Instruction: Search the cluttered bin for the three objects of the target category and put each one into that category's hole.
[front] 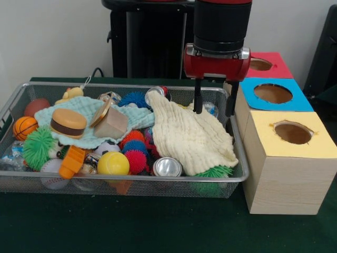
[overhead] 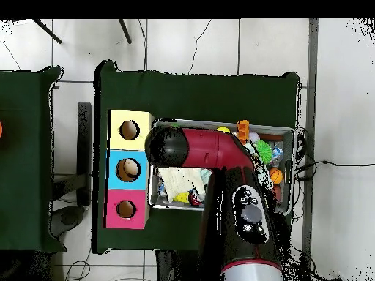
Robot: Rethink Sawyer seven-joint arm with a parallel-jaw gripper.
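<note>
The wire mesh bin (front: pixel 158 178) sits on the green table and is full of toys. My gripper (front: pixel 214 103) hangs open and empty over the bin's right end, just above a cream cloth (front: pixel 189 136). Beside the bin stand three wooden boxes, each with a hole in a coloured top: yellow (front: pixel 293 133), blue (front: pixel 274 94) and red (front: pixel 261 65). In the overhead view the arm (overhead: pixel 220 157) covers most of the bin (overhead: pixel 294 150) and hides the gripper. The yellow (overhead: pixel 130 130), blue (overhead: pixel 129 170) and red (overhead: pixel 126 209) boxes show there.
In the bin lie a toy burger (front: pixel 68 122) on a mint cloth (front: pixel 137 119), a basketball (front: pixel 25 127), a green spiky ball (front: pixel 38 147), a yellow ball (front: pixel 113 163), a silver can (front: pixel 167 167), red spiky balls (front: pixel 136 158), a rubber duck (front: pixel 71 94) and a wooden block (front: pixel 111 125).
</note>
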